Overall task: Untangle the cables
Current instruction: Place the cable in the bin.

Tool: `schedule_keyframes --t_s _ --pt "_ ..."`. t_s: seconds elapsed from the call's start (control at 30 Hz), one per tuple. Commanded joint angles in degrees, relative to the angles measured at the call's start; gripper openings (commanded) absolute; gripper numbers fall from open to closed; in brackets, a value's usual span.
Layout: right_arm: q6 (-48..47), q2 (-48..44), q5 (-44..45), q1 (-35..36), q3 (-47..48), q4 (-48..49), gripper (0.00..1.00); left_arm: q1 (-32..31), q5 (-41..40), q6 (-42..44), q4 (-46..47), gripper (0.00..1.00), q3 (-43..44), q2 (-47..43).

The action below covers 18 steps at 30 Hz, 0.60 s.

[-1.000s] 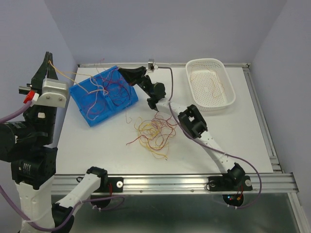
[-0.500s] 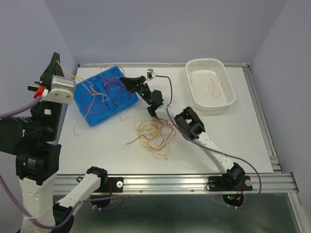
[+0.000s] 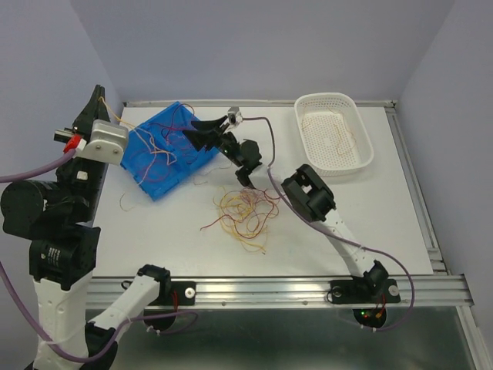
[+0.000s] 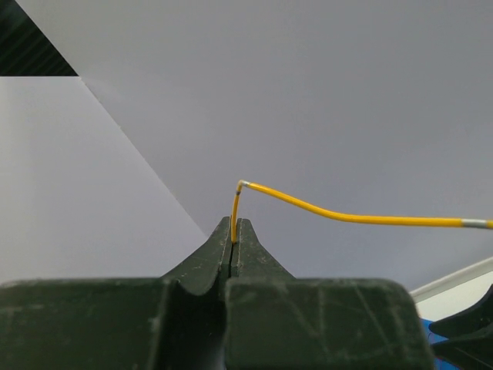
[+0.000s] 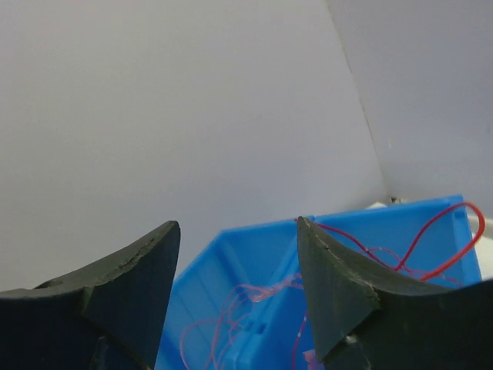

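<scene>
Top external view: the cables (image 3: 245, 212) lie tangled mid-table (image 3: 385, 208), toward the near edge. Beyond them the right gripper (image 3: 192, 131), jaws apart and empty, hangs over the blue bin (image 3: 166, 166) of strands near the far left corner. At the left edge the raised left gripper (image 4: 235, 225) pinches a yellow strand (image 4: 347, 216). A white basket (image 3: 362, 158) sits at the far right corner.

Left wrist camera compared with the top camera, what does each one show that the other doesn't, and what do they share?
Only the left wrist view shows, close up, the left gripper pinched shut on a yellow cable. Only the top view shows the loose cable pile on the table and the white basket. Both show the yellow cable leading away from the left gripper, plus the blue bin, though the wrist view catches just a corner of it.
</scene>
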Motion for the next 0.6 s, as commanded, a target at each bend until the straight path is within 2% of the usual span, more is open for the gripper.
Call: schedule_keyframes --t_s 0.0,0.1,0.13,0.2,0.3,0.33,0.4,0.57 --pt "-6.92 -13.79 -0.68 0.42 -8.7 5.04 0.71 0.16 1.49 -0.9 2.06 0.0 0.7 1.59" --pt "-10.27 -22.91 -2.26 0.24 -17.05 4.86 0.73 0.08 2.11 -1.25 2.15 0.0 0.79 2.21" --pt "-11.93 -25.13 -5.14 0.07 -19.79 4.51 0.8 0.16 2.37 -1.43 2.06 0.0 0.79 2.56" --pt "-12.82 -29.52 -10.42 -0.46 -24.11 4.42 0.84 0.08 3.6 -1.96 1.8 0.0 0.96 3.17" --pt "-11.07 -37.09 -20.26 -1.34 -32.28 4.34 0.84 0.07 5.62 -3.54 1.45 0.0 1.32 4.32" --pt "-11.41 -40.41 -27.42 -1.43 -35.17 4.16 0.84 -0.01 6.76 -4.41 1.36 0.0 1.23 4.93" --pt "-11.16 -43.51 -32.04 -1.34 -38.88 4.42 0.84 -0.01 8.16 -5.38 1.18 0.0 0.79 5.63" --pt "-10.1 -50.46 -31.98 -1.34 -45.65 4.33 0.84 -0.1 14.84 -9.34 -0.04 0.0 0.0 8.0"
